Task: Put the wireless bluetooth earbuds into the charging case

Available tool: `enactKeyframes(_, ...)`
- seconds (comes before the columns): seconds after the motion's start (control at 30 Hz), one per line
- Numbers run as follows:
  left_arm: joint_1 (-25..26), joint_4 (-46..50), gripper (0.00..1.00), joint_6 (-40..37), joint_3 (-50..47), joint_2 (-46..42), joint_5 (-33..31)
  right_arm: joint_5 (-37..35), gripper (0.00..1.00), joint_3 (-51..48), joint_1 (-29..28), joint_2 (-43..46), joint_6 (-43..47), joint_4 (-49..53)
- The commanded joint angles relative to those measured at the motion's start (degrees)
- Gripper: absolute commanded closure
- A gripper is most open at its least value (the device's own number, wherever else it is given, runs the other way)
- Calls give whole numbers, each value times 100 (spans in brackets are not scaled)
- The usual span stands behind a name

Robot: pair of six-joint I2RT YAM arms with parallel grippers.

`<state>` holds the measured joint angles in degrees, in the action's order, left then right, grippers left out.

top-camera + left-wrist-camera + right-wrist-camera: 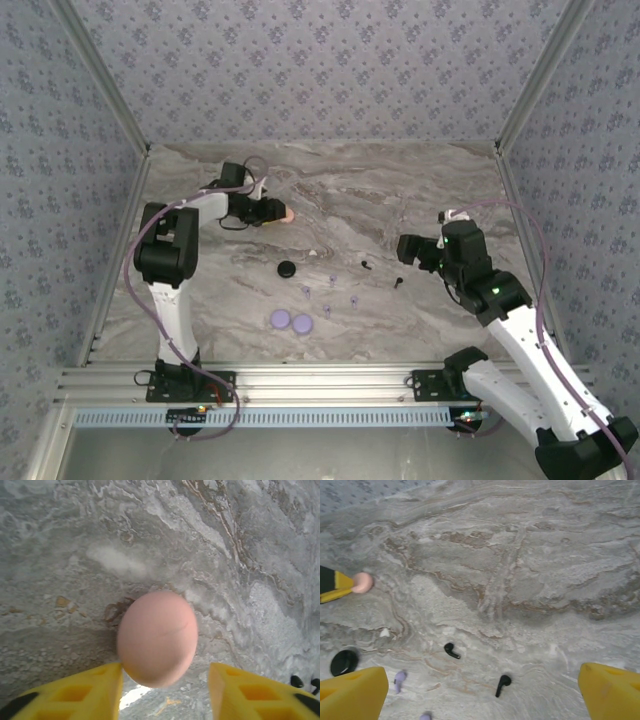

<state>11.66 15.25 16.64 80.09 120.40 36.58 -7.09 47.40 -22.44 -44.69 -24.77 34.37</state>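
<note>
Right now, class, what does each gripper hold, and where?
Right gripper: open, nothing. Left gripper: jaws parted around the pink oval case, gap showing, apparently ungripped.

Pink case at left pincer tips.

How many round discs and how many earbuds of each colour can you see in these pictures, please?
Pink round case: 1
Black disc: 1
Lavender discs: 2
Black earbuds: 2
Lavender earbuds: 4
Small pale piece, too small to identify: 1
Total: 11
</note>
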Motion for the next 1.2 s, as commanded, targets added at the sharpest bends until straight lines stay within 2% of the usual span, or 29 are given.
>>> enactKeyframes(0.0,-23,193,44,-193,-45,-151,-207,681,0,33,79,-57,191,-286)
enactKeyframes(0.17,-34,205,31,-386,-254,-681,-591,982,0,202,-46,-323,420,-114)
enactKeyframes(0.27,-37,-103,28,-370,-645,-1235,-725,970,0,379,-458,-638,482,92)
enactKeyframes(0.4,-32,-813,26,-128,-1457,-2134,-776,452,0,595,-1580,-1269,399,343)
enactKeyframes(0.57,-32,-1614,24,252,-2511,-3283,-1033,56,0,1051,-2859,-2566,-75,581)
enactKeyframes(0.7,-29,-1814,22,388,-3057,-3982,-1419,-18,0,1569,-3626,-3605,-229,703)
enactKeyframes(0.8,-36,-1817,19,393,-3299,-4371,-1623,-13,0,1910,-4087,-4247,7,747)
enactKeyframes(0.97,-41,-1714,17,383,-3496,-4738,-1826,-91,3,2637,-4541,-5168,558,1115)
enactKeyframes(1.17,-40,-1729,16,383,-3660,-4942,-1931,50,8,3188,-4769,-5993,743,1386)
